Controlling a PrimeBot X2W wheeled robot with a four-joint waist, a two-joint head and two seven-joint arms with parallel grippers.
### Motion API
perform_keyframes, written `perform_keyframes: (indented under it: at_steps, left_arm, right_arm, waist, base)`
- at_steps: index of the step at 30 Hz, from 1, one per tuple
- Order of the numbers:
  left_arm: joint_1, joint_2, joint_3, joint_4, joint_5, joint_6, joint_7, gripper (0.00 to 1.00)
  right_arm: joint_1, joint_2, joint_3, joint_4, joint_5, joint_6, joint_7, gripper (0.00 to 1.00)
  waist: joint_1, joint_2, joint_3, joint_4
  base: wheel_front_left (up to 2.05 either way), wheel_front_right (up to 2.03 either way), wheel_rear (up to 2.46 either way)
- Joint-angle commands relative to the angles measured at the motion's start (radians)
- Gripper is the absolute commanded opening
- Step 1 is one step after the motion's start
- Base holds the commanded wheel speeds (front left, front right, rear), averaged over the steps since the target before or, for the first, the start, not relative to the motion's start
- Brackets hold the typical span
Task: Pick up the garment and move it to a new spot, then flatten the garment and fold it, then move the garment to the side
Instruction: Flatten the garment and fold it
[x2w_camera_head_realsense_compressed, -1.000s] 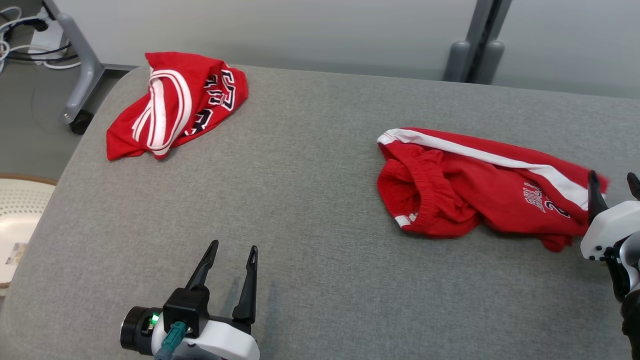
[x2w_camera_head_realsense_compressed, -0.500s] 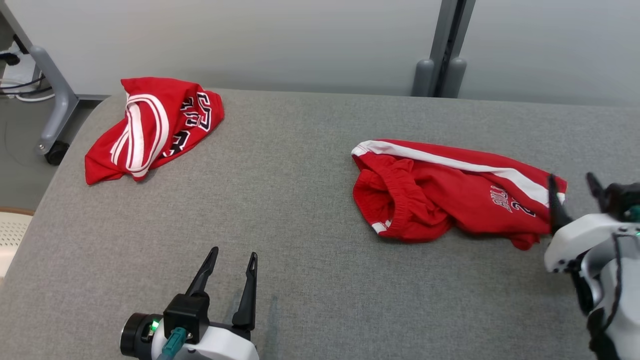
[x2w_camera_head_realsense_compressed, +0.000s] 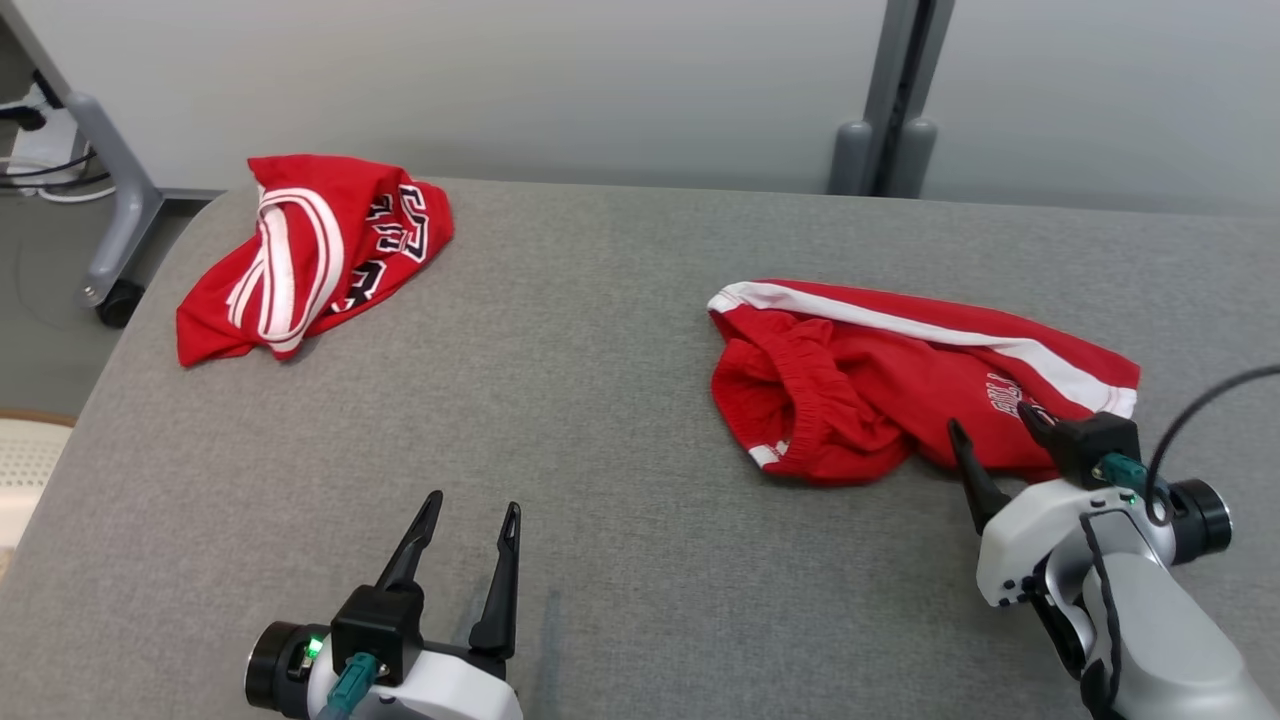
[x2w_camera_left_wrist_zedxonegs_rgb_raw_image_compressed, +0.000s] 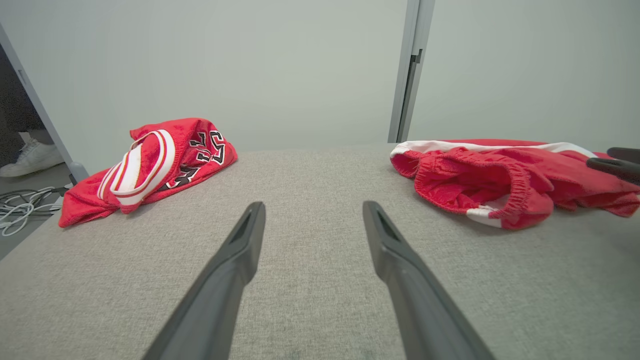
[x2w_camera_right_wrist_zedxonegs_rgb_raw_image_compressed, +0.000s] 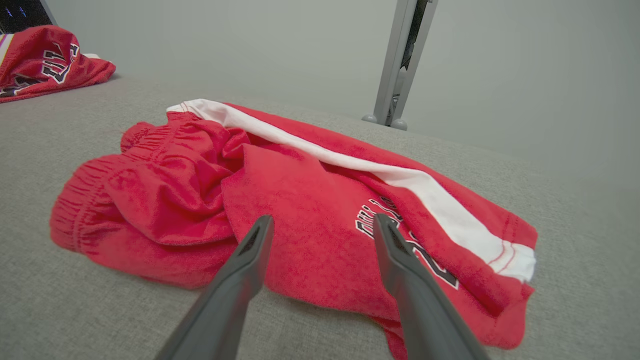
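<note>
The garment, a pair of red shorts (x2w_camera_head_realsense_compressed: 880, 390) with a white side stripe and black lettering, lies crumpled on the right half of the grey padded table (x2w_camera_head_realsense_compressed: 620, 350). My right gripper (x2w_camera_head_realsense_compressed: 990, 418) stands open at the shorts' near edge, its fingertips just over the cloth and holding nothing. In the right wrist view the shorts (x2w_camera_right_wrist_zedxonegs_rgb_raw_image_compressed: 300, 190) spread out beyond the open right gripper (x2w_camera_right_wrist_zedxonegs_rgb_raw_image_compressed: 322, 217). My left gripper (x2w_camera_head_realsense_compressed: 473, 501) is open over bare table near the front, far from the shorts. The left wrist view shows that gripper (x2w_camera_left_wrist_zedxonegs_rgb_raw_image_compressed: 313, 205) open, with the shorts (x2w_camera_left_wrist_zedxonegs_rgb_raw_image_compressed: 475, 175) to its right.
A second red garment, a jersey (x2w_camera_head_realsense_compressed: 310, 250) with white trim and black numbers, lies bunched at the table's far left corner. A grey post (x2w_camera_head_realsense_compressed: 890, 100) rises behind the table. A wheeled stand leg (x2w_camera_head_realsense_compressed: 110, 230) and cables (x2w_camera_head_realsense_compressed: 40, 170) sit left of the table.
The head camera shifted. My right gripper came from the shorts' right end round to their near edge, staying open. The left gripper and both garments kept their places.
</note>
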Motion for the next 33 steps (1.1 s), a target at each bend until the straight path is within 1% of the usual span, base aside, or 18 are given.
perform_keyframes:
  at_steps: [1,7,11,12,14,15,18,20,25,26,27,33]
  left_arm:
    - [-0.013,0.003,-0.002,-0.003,-0.004,0.001,-0.002,1.0]
    - [-0.029,0.003,-0.01,-0.003,-0.014,0.007,-0.002,1.0]
    - [-0.031,0.003,-0.014,-0.002,-0.021,0.012,-0.002,1.0]
    - [-0.032,0.003,-0.014,-0.002,-0.022,0.012,-0.002,1.0]
    - [-0.035,0.003,-0.015,-0.001,-0.019,0.014,-0.002,1.0]
    - [-0.036,0.003,-0.015,-0.001,-0.02,0.016,-0.002,1.0]
    - [-0.033,0.003,-0.01,-0.005,-0.023,0.022,-0.002,1.0]
    - [-0.025,0.003,-0.004,-0.007,-0.024,0.023,-0.002,1.0]
    - [-0.009,0.003,-0.002,-0.006,-0.027,0.024,-0.002,1.0]
    - [-0.009,0.003,-0.002,-0.006,-0.027,0.024,-0.002,1.0]
    - [-0.007,0.003,-0.002,-0.008,-0.027,0.025,-0.002,1.0]
    - [0.002,0.003,0.005,-0.009,-0.019,0.025,-0.002,1.0]
  right_arm:
    - [-0.028,-0.002,0.016,0.023,-0.008,0.0,-0.001,1.0]
    - [-0.1,-0.005,0.086,0.139,-0.032,0.0,0.003,1.0]
    - [-0.134,-0.017,0.118,0.21,-0.056,0.0,0.005,1.0]
    - [-0.143,-0.017,0.12,0.223,-0.059,0.0,0.004,0.56]
    - [-0.154,-0.018,0.119,0.242,-0.062,0.0,0.002,0.22]
    - [-0.158,-0.018,0.115,0.248,-0.061,0.0,0.001,0.0]
    - [-0.153,-0.018,0.107,0.245,-0.056,0.0,-0.002,0.0]
    - [-0.137,-0.014,0.107,0.21,-0.051,0.0,-0.002,0.0]
    - [-0.05,-0.01,0.137,0.073,-0.039,0.0,-0.001,0.0]
    - [-0.05,-0.01,0.137,0.073,-0.039,0.0,-0.001,0.0]
    - [-0.027,-0.012,0.147,0.045,-0.038,0.0,-0.001,0.0]
    - [0.109,-0.044,0.194,-0.114,-0.023,0.0,-0.001,0.0]
  waist:
    - [0.0,-0.0001,0.013,0.018]
    - [0.0,-0.0001,0.032,0.067]
    - [0.0,-0.0001,0.037,0.087]
    - [0.0,-0.0001,0.038,0.09]
    - [0.0,-0.0001,0.04,0.094]
    - [0.0,-0.0001,0.04,0.094]
    - [0.0,-0.0001,0.039,0.086]
    - [0.0,-0.0001,0.036,0.073]
    - [0.0,-0.0001,0.022,0.032]
    - [0.0,-0.0001,0.022,0.032]
    - [0.0,-0.0001,0.019,0.022]
    - [0.0,-0.0001,0.005,-0.029]
  base:
    - [0.0,0.0,0.0]
    - [0.0,0.0,0.0]
    - [0.0,0.0,0.0]
    - [0.0,0.0,0.0]
    - [0.0,0.0,0.0]
    - [0.0,0.0,0.0]
    - [0.0,0.0,0.0]
    - [0.0,0.0,0.0]
    - [0.0,0.0,0.0]
    - [0.0,0.0,0.0]
    - [0.0,0.0,0.0]
    - [0.0,0.0,0.0]
